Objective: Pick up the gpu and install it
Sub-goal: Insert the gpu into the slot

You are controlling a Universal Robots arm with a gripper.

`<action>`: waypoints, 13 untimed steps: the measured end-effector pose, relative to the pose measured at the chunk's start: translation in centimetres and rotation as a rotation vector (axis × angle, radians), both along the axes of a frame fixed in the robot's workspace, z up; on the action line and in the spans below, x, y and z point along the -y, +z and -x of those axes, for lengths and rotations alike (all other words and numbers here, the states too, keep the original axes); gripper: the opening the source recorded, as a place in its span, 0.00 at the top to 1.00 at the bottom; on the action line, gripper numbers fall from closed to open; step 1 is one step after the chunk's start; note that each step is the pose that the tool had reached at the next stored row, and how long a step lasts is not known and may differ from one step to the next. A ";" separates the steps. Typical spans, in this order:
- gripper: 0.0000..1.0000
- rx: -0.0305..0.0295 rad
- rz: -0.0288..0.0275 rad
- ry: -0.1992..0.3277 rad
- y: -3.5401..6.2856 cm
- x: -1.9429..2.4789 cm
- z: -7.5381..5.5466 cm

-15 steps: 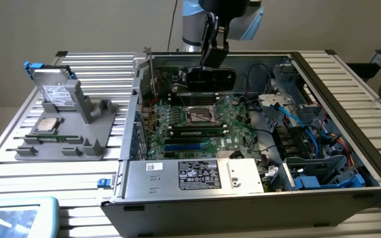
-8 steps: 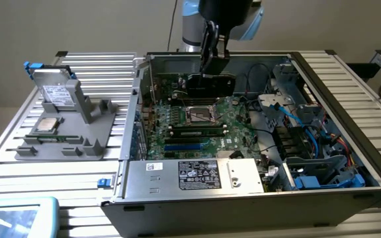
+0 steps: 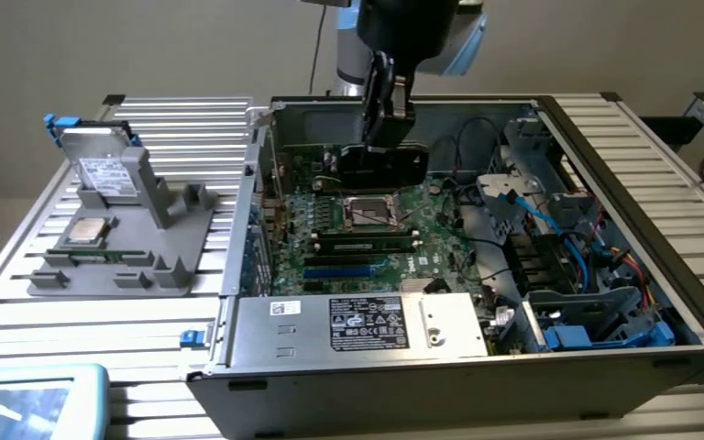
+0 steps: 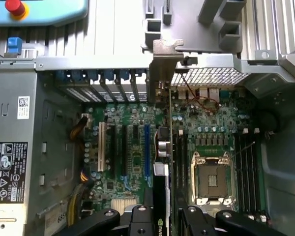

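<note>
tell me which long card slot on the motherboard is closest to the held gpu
The blue slot, right alongside the gpu in the pincer; the white slot and black slot lie farther off.

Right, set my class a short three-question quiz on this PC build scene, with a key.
1. True or false: the gripper holds the hard drive.
2. Fill in: the board's CPU socket is ____.
3. The CPU lies: A in the socket; B on the tray; C in the gripper.

Key:
1. False. It holds the gpu.
2. Empty.
3. B.
</note>
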State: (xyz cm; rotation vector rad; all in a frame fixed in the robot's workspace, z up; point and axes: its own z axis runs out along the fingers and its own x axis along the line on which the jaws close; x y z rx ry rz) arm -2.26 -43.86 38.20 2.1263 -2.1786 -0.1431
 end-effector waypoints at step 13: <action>0.73 0.0061 0.0312 0.000 -1.48 -0.21 0.6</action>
